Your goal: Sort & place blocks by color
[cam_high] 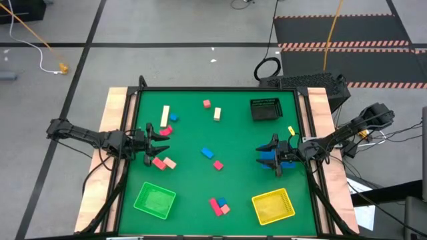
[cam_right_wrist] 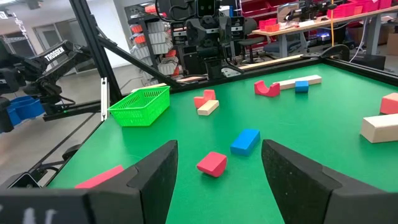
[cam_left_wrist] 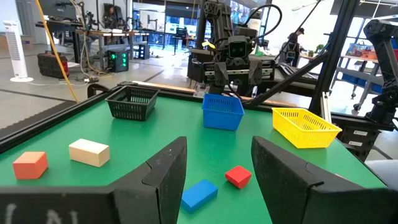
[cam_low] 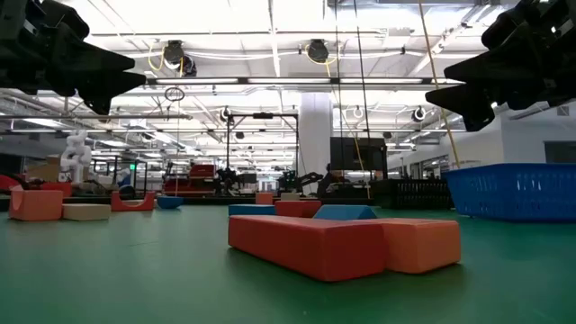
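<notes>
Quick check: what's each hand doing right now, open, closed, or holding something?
Left hand: open, holding nothing, hovering at the table's left edge.
Right hand: open, holding nothing, over the blue tray.

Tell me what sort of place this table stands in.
Probably a robotics lab or workshop hall: other dark robot arms on a bench stand beyond the green table, red storage bins on shelving line a wall, and cables cross the grey concrete floor.
</notes>
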Robot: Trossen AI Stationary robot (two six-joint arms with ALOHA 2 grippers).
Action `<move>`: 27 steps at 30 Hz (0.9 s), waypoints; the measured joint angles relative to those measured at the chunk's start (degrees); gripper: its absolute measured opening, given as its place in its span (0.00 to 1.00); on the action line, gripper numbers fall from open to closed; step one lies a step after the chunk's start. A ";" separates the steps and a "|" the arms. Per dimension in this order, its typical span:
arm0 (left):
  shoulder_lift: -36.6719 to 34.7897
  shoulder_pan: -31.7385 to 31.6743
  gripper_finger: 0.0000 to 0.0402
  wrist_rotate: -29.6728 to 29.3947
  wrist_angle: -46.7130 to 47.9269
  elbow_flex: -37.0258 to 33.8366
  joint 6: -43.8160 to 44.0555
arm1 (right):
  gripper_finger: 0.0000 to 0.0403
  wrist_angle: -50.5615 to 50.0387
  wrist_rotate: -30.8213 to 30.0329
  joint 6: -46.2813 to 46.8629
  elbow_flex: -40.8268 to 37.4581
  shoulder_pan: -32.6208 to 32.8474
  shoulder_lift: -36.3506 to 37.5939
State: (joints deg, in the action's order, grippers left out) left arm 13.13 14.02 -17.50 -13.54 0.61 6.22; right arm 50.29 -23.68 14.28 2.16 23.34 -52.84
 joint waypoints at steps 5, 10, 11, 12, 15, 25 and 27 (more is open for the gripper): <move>0.00 0.00 0.45 0.00 0.00 0.00 0.00 | 0.56 0.01 0.00 -0.02 0.01 0.01 0.00; -0.01 0.00 0.45 0.01 -0.02 0.00 0.00 | 0.56 0.72 -0.26 -0.74 0.00 -0.14 0.02; -0.01 0.00 0.45 0.00 -0.02 0.00 0.00 | 0.56 0.73 -0.21 -0.85 0.01 -0.14 0.02; -0.02 0.00 0.45 0.00 0.00 0.01 0.00 | 0.56 0.71 -0.09 -0.85 -0.01 -0.10 0.02; 0.00 0.00 0.45 0.00 -0.02 0.01 0.00 | 0.56 0.53 -0.07 -0.85 0.01 -0.10 0.02; 0.00 0.00 0.45 0.00 -0.02 0.01 0.00 | 0.56 3.93 -0.63 -5.70 0.00 -0.14 0.01; 0.00 0.00 0.45 0.00 -0.02 0.00 0.00 | 0.56 5.98 -2.16 -6.46 -0.01 -0.13 0.03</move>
State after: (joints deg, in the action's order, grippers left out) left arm 13.12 14.02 -17.50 -13.56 0.61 6.22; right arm 56.27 -25.84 7.83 2.15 23.21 -52.81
